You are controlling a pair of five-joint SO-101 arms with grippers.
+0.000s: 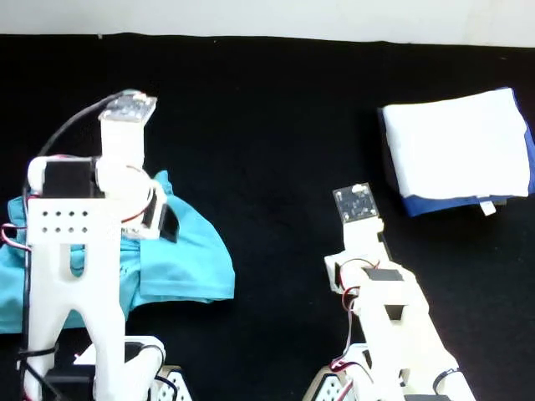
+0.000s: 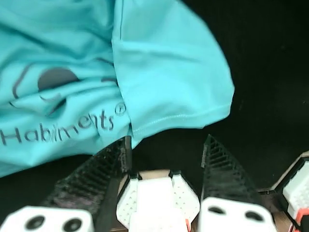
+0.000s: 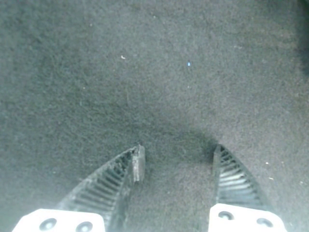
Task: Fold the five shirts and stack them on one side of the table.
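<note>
Teal shirt (image 1: 185,261) (image 2: 164,72): unfolded and crumpled, lying at about 8 o'clock on the bench (image 1: 276,125), with one hemmed edge spread toward the centre and dark print on the bunched part. White shirt (image 1: 458,144): folded into a flat rectangle at about 2 o'clock, resting squarely on a folded blue shirt (image 1: 443,205), whose edge shows along the 6 o'clock and 9 o'clock sides of the stack. The stack lies well apart from the teal shirt, with dark bench cloth between them. Left pincer (image 2: 167,141): released, jaws spread, nothing between them, held well above the teal shirt's hem. The fingertips are clear of the shirt, not touching it. Left arm (image 1: 84,251): standing over the teal shirt at 8 o'clock and covering part of it. Right pincer (image 3: 178,148): released, jaws spread, nothing grasped, held over bare bench cloth. Right arm (image 1: 380,296): at about 5 o'clock, pointing toward 12 o'clock, near the stack but not touching it.
</note>
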